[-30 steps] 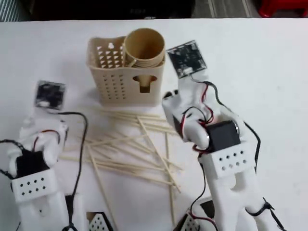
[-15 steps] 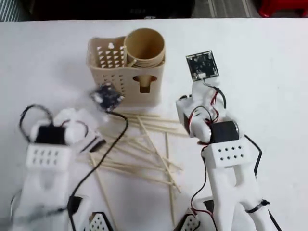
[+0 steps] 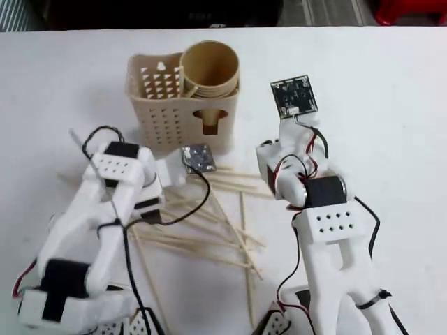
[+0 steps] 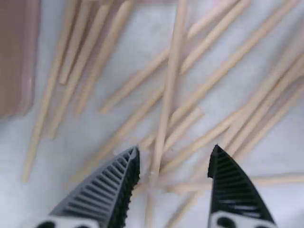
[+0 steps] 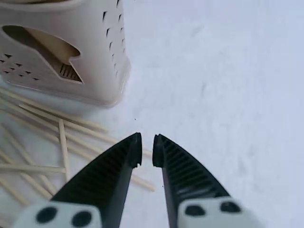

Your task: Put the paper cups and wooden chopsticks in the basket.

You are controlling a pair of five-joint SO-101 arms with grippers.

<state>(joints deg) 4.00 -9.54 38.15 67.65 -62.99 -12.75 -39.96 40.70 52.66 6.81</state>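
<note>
Paper cups (image 3: 209, 66) sit in the basket (image 3: 157, 122), wooden chopsticks (image 3: 216, 223) lie crisscrossed on the desk (image 3: 391, 105) before it, and the left end effector (image 4: 173, 156), gaping wide over them, may flick crossed sticks away as it closes, while the right end effector (image 5: 147, 145) hangs all but closed, empty.

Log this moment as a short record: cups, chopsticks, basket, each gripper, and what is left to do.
cups: stacked cups standing inside the basket
chopsticks: chopsticks in a loose crossed pile on the table, in front of the basket
left gripper: left gripper open, low over the pile, holding nothing
right gripper: right gripper shut, empty, over the table beside the basket's corner
left to do: the chopsticks on the table
</note>
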